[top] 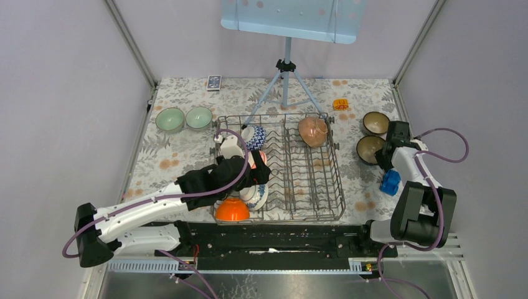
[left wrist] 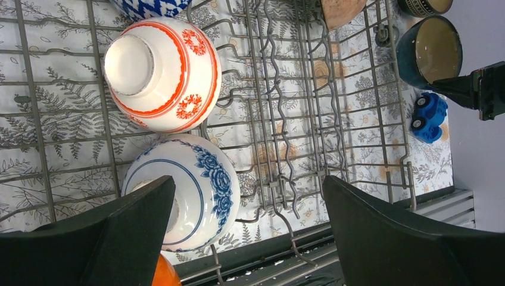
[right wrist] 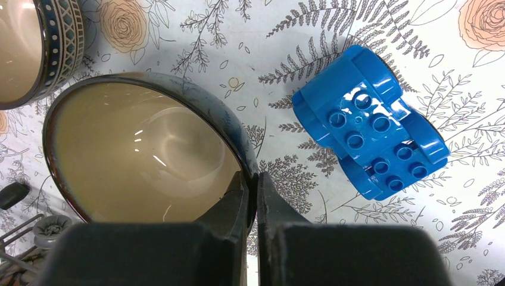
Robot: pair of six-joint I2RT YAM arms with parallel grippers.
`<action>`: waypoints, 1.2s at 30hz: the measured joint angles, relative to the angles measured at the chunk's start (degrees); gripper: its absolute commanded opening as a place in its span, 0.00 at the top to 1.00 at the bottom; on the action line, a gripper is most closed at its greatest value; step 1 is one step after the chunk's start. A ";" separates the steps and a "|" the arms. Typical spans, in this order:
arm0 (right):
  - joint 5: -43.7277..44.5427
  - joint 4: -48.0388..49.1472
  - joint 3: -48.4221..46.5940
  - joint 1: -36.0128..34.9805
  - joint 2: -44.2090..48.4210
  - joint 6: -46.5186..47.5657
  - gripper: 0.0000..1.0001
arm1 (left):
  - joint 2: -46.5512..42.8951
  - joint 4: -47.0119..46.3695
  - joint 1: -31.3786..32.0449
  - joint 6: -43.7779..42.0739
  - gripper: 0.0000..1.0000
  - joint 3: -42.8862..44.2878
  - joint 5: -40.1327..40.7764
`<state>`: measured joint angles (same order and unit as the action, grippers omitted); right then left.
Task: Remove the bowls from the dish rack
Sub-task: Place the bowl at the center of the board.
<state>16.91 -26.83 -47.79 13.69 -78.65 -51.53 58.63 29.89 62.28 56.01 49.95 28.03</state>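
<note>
The grey wire dish rack stands mid-table. Along its left side sit a blue patterned bowl, a red-and-white bowl, a blue floral bowl and an orange bowl. A tan bowl leans at its back right. My left gripper hovers open over the rack's front left, and its left finger overlaps the floral bowl. Two pale green bowls rest on the table at left. My right gripper is shut on the rim of a dark brown bowl, right of the rack.
A second brown bowl sits just behind the held one. A blue toy block lies close to the right gripper. A blue-grey tripod stand rises behind the rack, with a small orange object and a dark card near the back edge.
</note>
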 measured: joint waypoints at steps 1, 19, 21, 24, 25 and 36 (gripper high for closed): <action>-0.02 -0.02 0.00 0.09 0.00 -0.02 1.00 | 0.00 0.00 0.00 0.02 0.01 0.00 0.00; -0.94 -0.17 0.79 0.35 -0.26 -0.37 0.81 | -0.13 0.26 0.00 0.17 0.01 0.00 0.22; -1.03 -0.09 0.79 0.35 -0.26 -0.37 0.75 | -0.22 0.28 0.00 0.17 0.01 0.00 0.22; -1.07 0.07 0.79 0.37 -0.24 -0.31 0.57 | -0.50 0.39 0.00 0.20 0.01 0.00 0.20; -1.11 0.00 0.79 0.37 -0.20 -0.33 0.47 | -0.52 0.42 0.00 0.17 0.01 0.00 0.20; -2.75 -3.15 -1.03 0.42 5.14 2.93 0.08 | -1.64 0.48 0.00 -0.79 0.01 0.00 0.26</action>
<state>14.15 -29.98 -48.82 14.11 -73.52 -48.60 56.99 30.37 62.28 55.22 49.95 28.29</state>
